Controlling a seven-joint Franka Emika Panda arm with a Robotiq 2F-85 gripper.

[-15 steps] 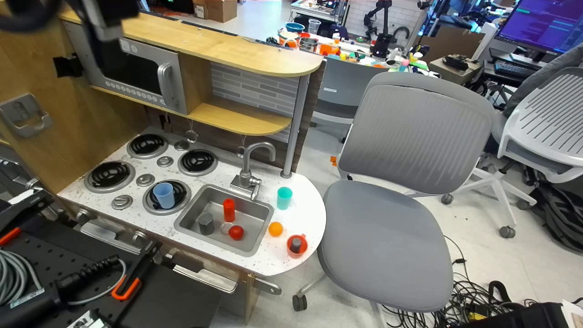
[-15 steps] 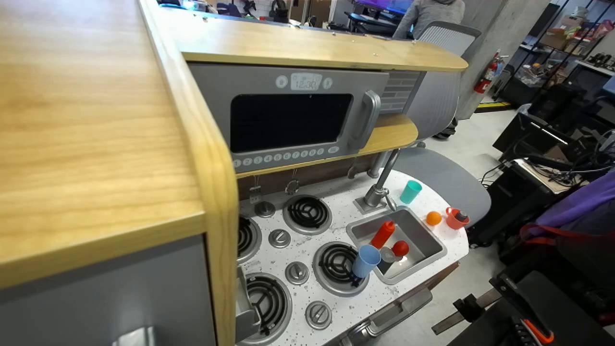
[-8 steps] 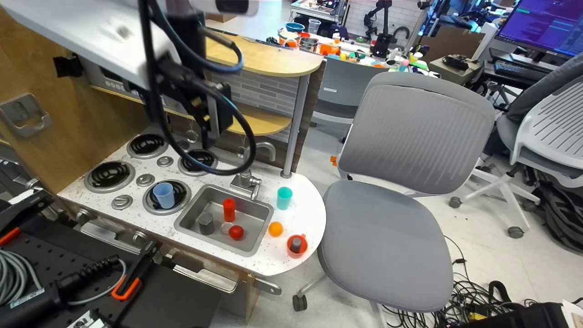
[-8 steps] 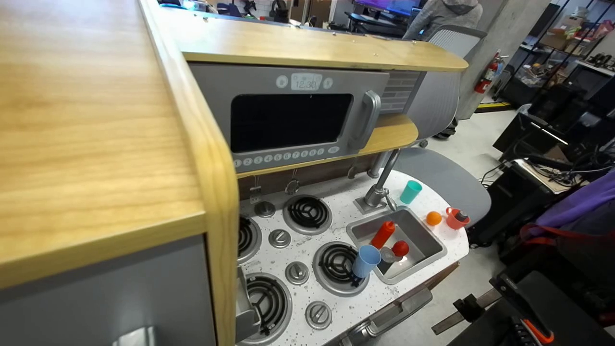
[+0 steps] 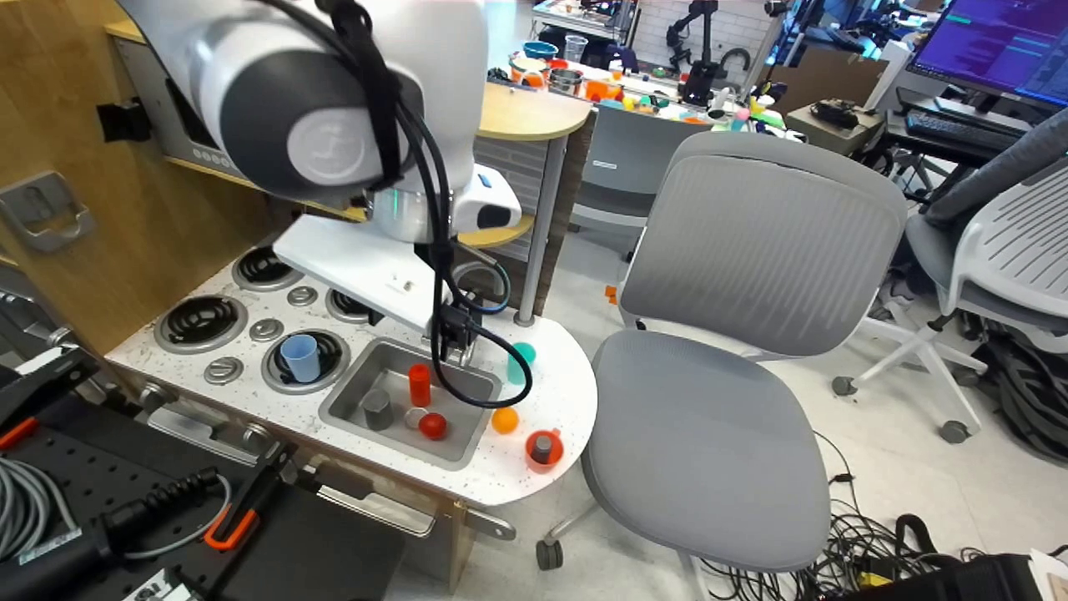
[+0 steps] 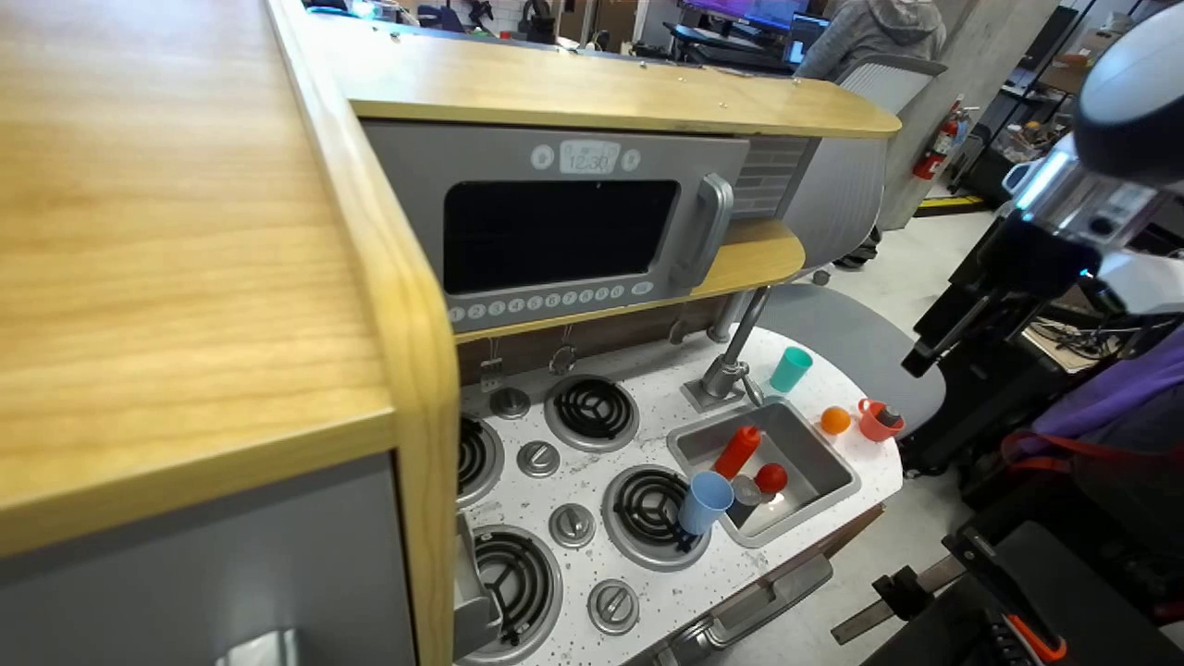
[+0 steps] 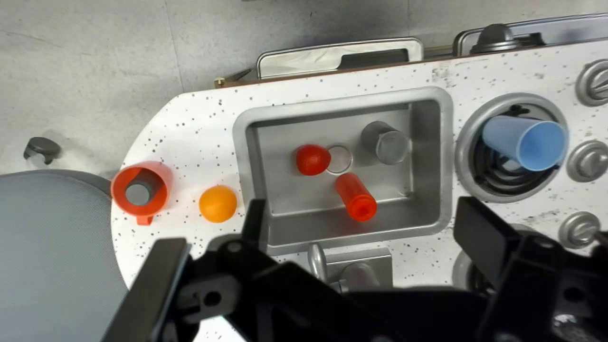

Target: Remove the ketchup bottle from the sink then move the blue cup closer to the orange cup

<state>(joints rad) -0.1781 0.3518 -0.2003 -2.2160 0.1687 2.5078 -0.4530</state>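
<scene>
The red ketchup bottle (image 7: pixel 351 190) stands in the grey sink (image 7: pixel 444 161); it also shows in both exterior views (image 5: pixel 420 388) (image 6: pixel 737 451). The blue cup (image 7: pixel 513 135) stands on a stove burner beside the sink, and also shows in an exterior view (image 5: pixel 301 359). The orange-red cup (image 7: pixel 164 173), with a dark grey object inside, is near the counter's rounded end; it also shows in an exterior view (image 6: pixel 872 425). My gripper (image 7: pixel 362 209) is open and empty, above the faucet side of the sink, its fingers either side of the bottle in the wrist view, not touching it.
The faucet (image 7: pixel 358 273) rises beside the sink. A red round item (image 7: pixel 312 159) and a grey cylinder (image 7: pixel 389 145) are in the sink. An orange ball (image 7: pixel 218 204) and a teal cup (image 6: pixel 791 369) are on the counter. A shelf (image 6: pixel 758 254) overhangs behind.
My arm has swung in from the upper left, moving right and down towards the sink in an exterior view. The bottle and cups have not moved. A person in the background shifted slightly.
</scene>
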